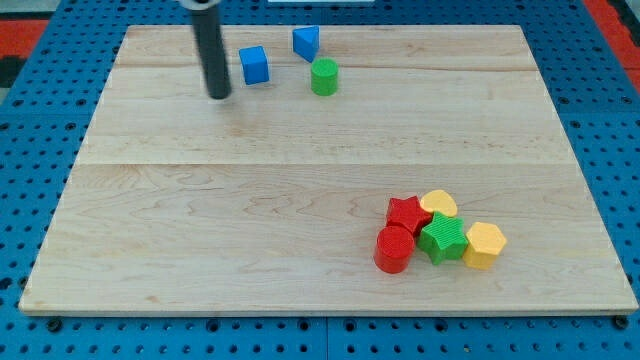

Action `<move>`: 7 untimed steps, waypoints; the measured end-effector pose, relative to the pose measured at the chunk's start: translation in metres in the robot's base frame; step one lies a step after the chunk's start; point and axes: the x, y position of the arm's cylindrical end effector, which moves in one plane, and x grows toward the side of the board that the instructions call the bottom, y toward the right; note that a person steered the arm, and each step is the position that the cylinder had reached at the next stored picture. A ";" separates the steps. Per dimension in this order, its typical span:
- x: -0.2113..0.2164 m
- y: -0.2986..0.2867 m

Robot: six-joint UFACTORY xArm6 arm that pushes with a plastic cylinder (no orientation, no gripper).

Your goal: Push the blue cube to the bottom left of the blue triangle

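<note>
While the blue cube is sitting near the view's top of the desk, it is already lying at the view's left of the blue triangle and a little lower, with a small gap between them. My tip is standing just beside the cube, at its left and slightly toward the view's bottom, not touching it. The arm is carrying only a plain rod, so the tool is having no jaws to be apart or together, and nothing is being clamped.

A green cylinder is waiting close to the right of the cube, just under the triangle. I am thinking the risk is here: a push from the left would be sending the cube toward the triangle or into the cylinder, and an off-centre touch could be turning the cube instead of sliding it.

Counting all: two blue blocks, one green cylinder, and well apart, near the view's bottom right, a tight cluster of five: a red star, a red cylinder, a green star and two yellow blocks.
</note>
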 end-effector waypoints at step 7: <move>0.070 0.280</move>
